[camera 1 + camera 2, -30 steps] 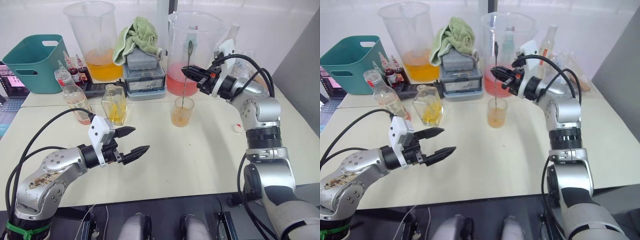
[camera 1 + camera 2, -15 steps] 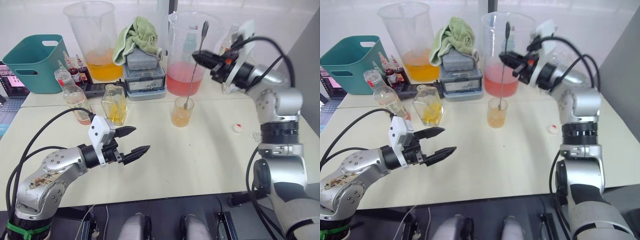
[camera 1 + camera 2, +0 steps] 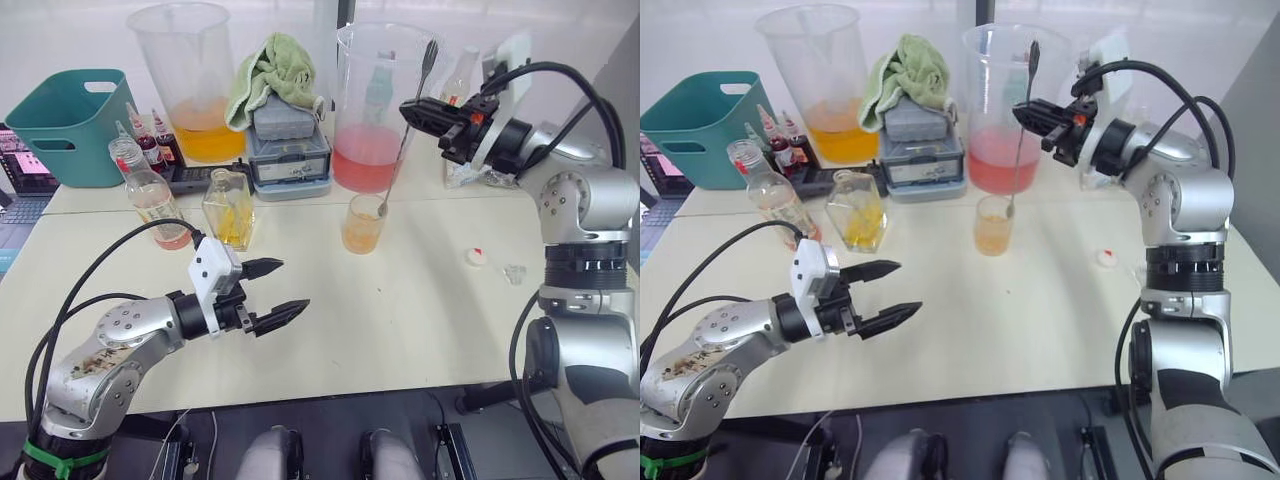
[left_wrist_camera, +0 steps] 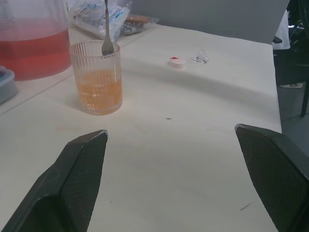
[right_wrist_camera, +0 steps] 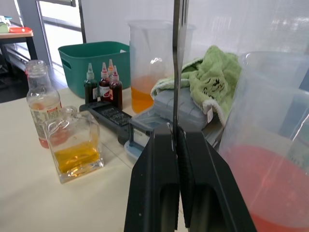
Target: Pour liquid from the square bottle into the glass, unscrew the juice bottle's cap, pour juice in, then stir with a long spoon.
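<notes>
Ribbed clear glass (image 4: 96,77) with orange liquid; thin long spoon (image 3: 404,140) of polished metal; square bottle (image 3: 229,208) of glossy clear glass; juice bottle (image 3: 150,195) of clear plastic. Counter (image 3: 400,310): smooth matt cream surface. Green towel (image 3: 268,72) of soft looped cloth; teal bin (image 3: 70,122) of matt plastic; gripper fingers (image 4: 79,179) of black, finely textured matt plastic.

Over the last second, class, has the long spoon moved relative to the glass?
Yes. The long spoon, clamped in the right gripper, has risen: its bowl was down inside the glass and now sits at the rim, tilted toward the robot's right.
</notes>
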Action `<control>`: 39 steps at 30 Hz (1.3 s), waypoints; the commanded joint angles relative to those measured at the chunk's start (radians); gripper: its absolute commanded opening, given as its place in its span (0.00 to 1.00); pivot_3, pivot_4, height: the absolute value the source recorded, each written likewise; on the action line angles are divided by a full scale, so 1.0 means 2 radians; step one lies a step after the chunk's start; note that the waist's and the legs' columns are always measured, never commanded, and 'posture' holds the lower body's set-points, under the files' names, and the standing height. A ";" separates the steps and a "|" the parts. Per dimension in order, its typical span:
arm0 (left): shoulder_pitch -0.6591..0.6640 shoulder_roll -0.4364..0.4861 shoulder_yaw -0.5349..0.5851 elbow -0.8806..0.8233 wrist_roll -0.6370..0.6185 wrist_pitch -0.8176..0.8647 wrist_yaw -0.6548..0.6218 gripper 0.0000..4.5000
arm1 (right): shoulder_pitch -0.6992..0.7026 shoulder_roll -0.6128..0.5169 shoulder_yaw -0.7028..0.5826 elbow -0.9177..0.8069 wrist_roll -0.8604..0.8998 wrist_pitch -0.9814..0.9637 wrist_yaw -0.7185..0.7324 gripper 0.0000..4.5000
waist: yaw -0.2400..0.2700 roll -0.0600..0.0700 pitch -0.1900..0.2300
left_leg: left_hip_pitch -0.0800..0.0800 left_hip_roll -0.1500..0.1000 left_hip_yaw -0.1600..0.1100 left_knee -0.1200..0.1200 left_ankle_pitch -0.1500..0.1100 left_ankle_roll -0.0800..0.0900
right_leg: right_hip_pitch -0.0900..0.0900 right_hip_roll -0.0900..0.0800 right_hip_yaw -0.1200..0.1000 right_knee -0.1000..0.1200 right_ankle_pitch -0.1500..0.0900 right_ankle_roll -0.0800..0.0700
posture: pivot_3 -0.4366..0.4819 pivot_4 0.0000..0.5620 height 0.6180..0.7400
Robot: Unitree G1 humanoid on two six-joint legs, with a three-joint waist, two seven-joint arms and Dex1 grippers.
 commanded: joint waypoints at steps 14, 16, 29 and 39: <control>-0.030 -0.012 0.005 0.009 0.012 -0.019 0.001 1.00 | -0.116 -0.012 -0.102 0.047 0.068 0.070 -0.080 0.00 | 0.002 0.000 0.000 | 0.000 0.000 0.000 0.000 0.000 0.000 | 0.000 0.000 0.000 0.000 0.000 0.000 | 0.48 0.27 0.99; -0.038 -0.013 0.004 0.012 0.012 -0.020 -0.001 1.00 | -0.141 -0.031 -0.101 0.071 0.056 0.079 -0.091 0.00 | 0.003 0.000 0.000 | 0.000 0.000 0.000 0.000 0.000 0.000 | 0.000 0.000 0.000 0.000 0.000 0.000 | 0.48 0.27 0.99; -0.062 -0.013 -0.006 0.034 0.013 -0.035 -0.040 1.00 | -0.258 -0.169 0.130 0.265 -0.077 0.283 0.045 0.00 | -0.001 0.000 0.000 | 0.000 0.000 0.000 -0.001 0.000 0.001 | 0.000 0.000 0.001 -0.004 0.000 -0.001 | 0.48 0.27 0.99; -0.042 -0.008 -0.010 0.018 0.030 -0.026 -0.020 1.00 | -0.173 -0.140 0.254 0.325 -0.142 0.288 0.180 0.00 | -0.001 0.001 0.000 | 0.000 0.000 0.001 0.000 0.000 0.001 | 0.000 0.000 0.001 0.000 0.000 -0.001 | 0.48 0.27 0.99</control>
